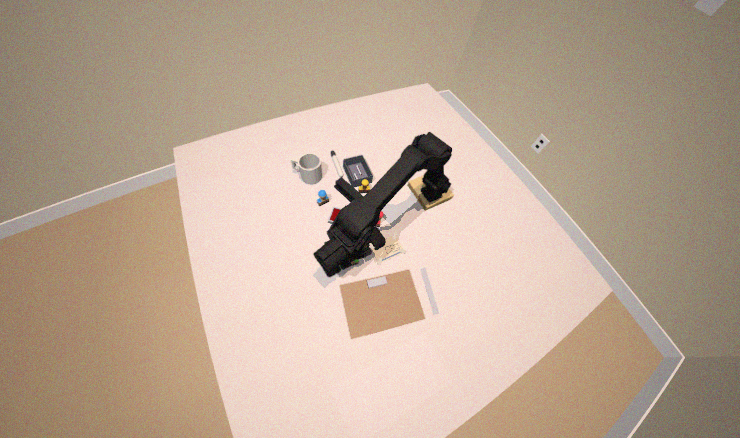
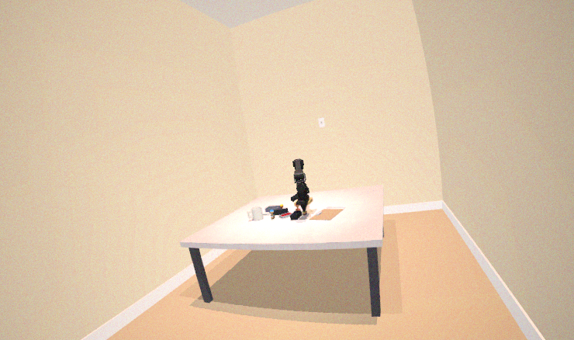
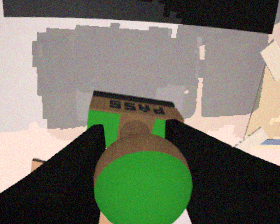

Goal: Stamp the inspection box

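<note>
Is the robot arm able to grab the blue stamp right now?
Probably not: the gripper is shut on the green stamp, so it has no free fingers. The blue stamp stands uncovered beside the arm.

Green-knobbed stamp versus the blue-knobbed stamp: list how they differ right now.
The green-knobbed stamp is clamped between the gripper fingers, under the arm; the blue-knobbed stamp stands free on the table near the mug. Knob colour differs: green against blue. Both have a round knob on a small base.
</note>
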Motion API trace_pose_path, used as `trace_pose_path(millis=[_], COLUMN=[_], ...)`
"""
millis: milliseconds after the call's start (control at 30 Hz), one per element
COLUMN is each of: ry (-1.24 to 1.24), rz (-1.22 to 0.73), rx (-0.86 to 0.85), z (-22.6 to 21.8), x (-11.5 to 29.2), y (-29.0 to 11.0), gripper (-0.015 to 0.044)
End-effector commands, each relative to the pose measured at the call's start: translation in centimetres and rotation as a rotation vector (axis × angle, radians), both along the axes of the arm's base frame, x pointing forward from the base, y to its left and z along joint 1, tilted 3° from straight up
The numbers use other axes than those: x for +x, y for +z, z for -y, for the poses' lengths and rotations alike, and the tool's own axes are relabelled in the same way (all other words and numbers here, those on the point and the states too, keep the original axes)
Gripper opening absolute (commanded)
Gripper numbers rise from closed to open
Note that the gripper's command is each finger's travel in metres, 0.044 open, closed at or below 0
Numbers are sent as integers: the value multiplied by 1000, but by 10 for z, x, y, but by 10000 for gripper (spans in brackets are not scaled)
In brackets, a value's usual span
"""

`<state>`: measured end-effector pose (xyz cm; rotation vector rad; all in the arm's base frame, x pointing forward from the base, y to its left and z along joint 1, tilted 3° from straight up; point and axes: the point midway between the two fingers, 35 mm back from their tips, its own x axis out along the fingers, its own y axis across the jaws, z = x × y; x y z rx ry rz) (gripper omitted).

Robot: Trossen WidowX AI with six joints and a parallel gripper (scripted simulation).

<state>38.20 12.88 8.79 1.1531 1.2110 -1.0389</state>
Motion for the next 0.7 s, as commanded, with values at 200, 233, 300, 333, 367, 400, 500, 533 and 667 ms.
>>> trace_pose_path(millis=[200, 233, 300, 333, 367, 400, 500, 533, 667], ry=[4, 4, 4, 0, 0, 0, 0, 0, 0], rz=[-4, -4, -4, -2, -2, -2, -2, -2, -2], rx=[2, 2, 2, -1, -1, -1, -1, -1, -1], z=[0, 0, 0, 0, 0, 0, 0, 0, 0], x=[-1, -1, -1, 0, 0, 0, 0, 0, 0], y=[-18, -18, -19, -15, -15, -15, -15, -15, -15], gripper=[0, 0, 0, 26, 53, 79, 158, 184, 268])
